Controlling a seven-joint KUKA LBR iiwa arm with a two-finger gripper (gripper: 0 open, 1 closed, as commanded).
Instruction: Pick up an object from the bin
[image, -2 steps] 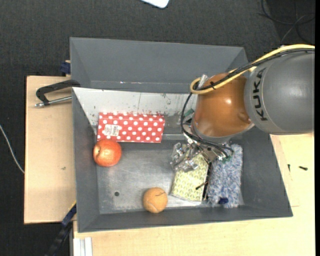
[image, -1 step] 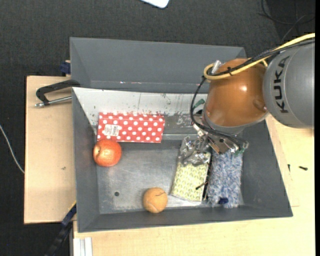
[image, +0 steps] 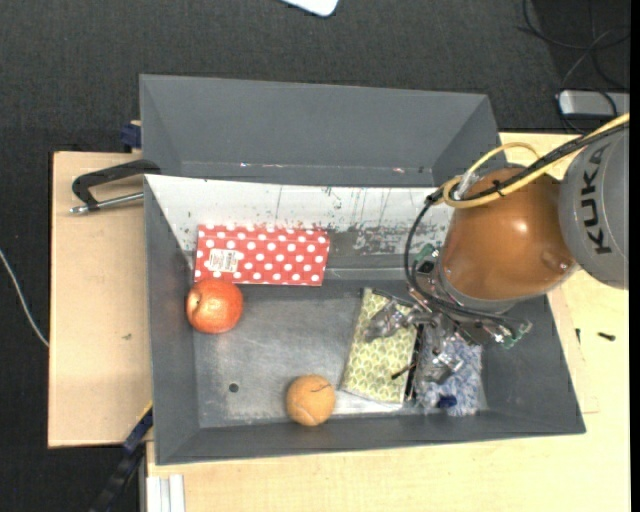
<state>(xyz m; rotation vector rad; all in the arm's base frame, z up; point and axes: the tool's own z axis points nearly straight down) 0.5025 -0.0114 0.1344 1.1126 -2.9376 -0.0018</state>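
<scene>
You are at the approach-and-grasp step. The arm's orange cover (image: 500, 240) hangs low over the right end of the bin (image: 270, 340), and the jaws sit beneath it, down among two flat packets. One is a yellow-green patterned packet (image: 378, 360); the other, just beside it on the right, is a blue-and-white crinkled packet (image: 455, 375). The wrist hardware hides the tips, so you cannot tell whether the jaws are released or clenched, and nothing can be seen between them.

The likely target is one of these two packets, near the bin's front right corner. Which one is not clear, since the jaws look to be about where the two meet.

In my judgement, the next move calls for care on two counts:
- Both packets lie flat and look thin, so the jaws need an edge or a fold to bite on.
- The packets touch or overlap, so closing may catch both.

A red apple (image: 214, 306), an orange round fruit (image: 310, 400) and a red polka-dot box (image: 262, 256) lie well apart to the left.
</scene>
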